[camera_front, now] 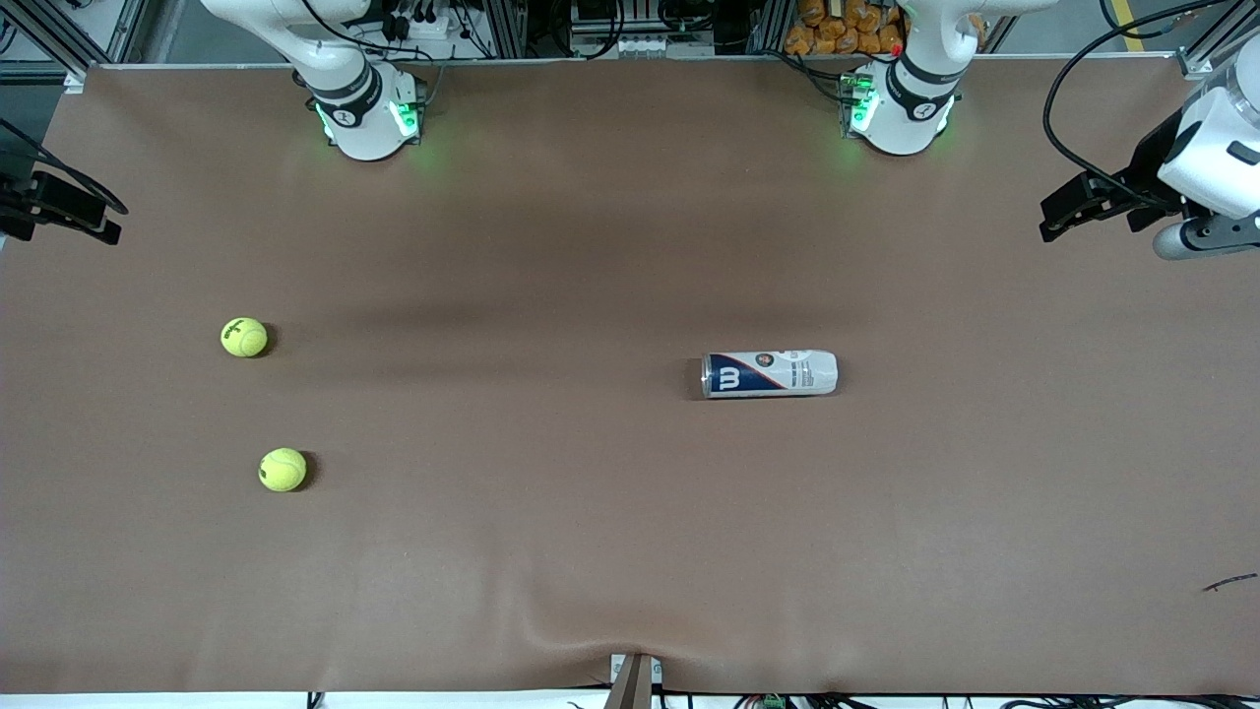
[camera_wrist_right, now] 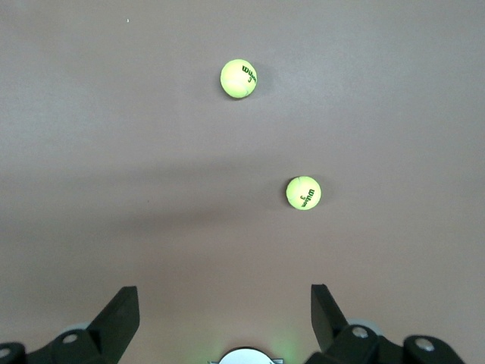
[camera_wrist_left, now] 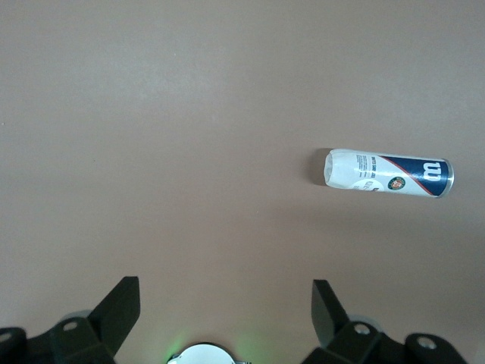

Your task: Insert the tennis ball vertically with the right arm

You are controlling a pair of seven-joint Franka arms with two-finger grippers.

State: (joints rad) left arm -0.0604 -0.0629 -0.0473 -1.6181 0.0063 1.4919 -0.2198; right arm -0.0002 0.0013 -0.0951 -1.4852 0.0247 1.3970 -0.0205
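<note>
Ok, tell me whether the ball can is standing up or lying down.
Lying down. The can rests on its side on the brown table, its length running along the tabletop; the left wrist view shows the same.

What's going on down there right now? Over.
Left gripper, right gripper open, holding nothing. Two tennis balls untouched; can lying on its side. Over.

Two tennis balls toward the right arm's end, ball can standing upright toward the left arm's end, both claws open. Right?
Not quite. The ball can lies on its side, as the front view shows. The rest holds: two tennis balls toward the right arm's end, left claw and right claw open.
</note>
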